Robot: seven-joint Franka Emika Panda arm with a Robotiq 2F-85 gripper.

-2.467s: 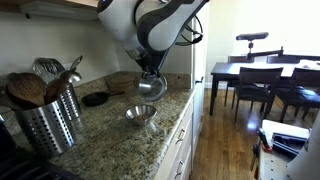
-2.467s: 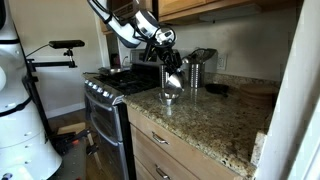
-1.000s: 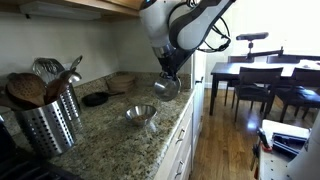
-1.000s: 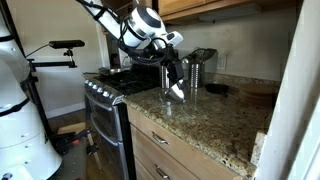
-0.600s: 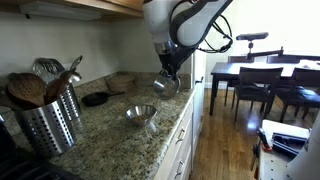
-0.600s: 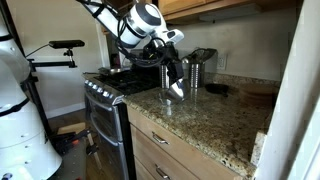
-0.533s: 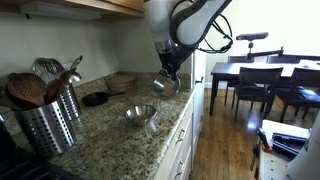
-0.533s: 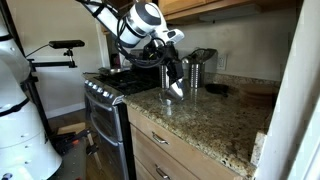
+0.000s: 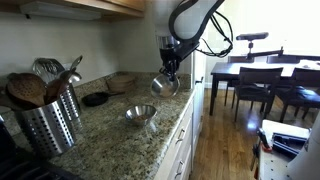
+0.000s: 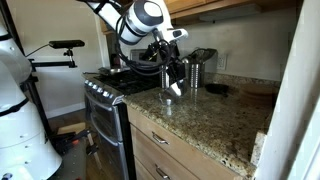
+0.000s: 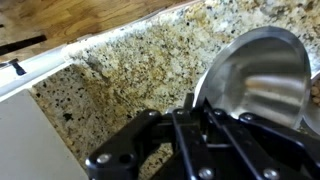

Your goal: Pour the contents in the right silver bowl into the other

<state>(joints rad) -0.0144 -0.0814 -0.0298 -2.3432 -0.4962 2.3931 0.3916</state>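
Note:
My gripper (image 9: 170,70) is shut on the rim of a silver bowl (image 9: 165,85) and holds it tilted above the granite counter (image 9: 110,140), near the front edge. A second silver bowl (image 9: 140,113) sits upright on the counter, down and to the left of the held one. In the other exterior view the gripper (image 10: 174,75) holds the bowl (image 10: 176,91) just above the counter. In the wrist view the held bowl (image 11: 260,75) shows its shiny inside, with the gripper (image 11: 197,108) clamped on its rim. I cannot see any contents in the held bowl.
A metal utensil holder (image 9: 45,120) with wooden spoons stands at the left. A dark dish (image 9: 96,98) and a woven basket (image 9: 122,80) lie near the wall. A stove (image 10: 108,90) adjoins the counter. A dining table and chairs (image 9: 265,80) stand beyond.
Since 2.5 s ago the gripper has carried the tilted bowl away from above the counter bowl, toward the counter's front edge. Over the last half second the bowl has hardly moved.

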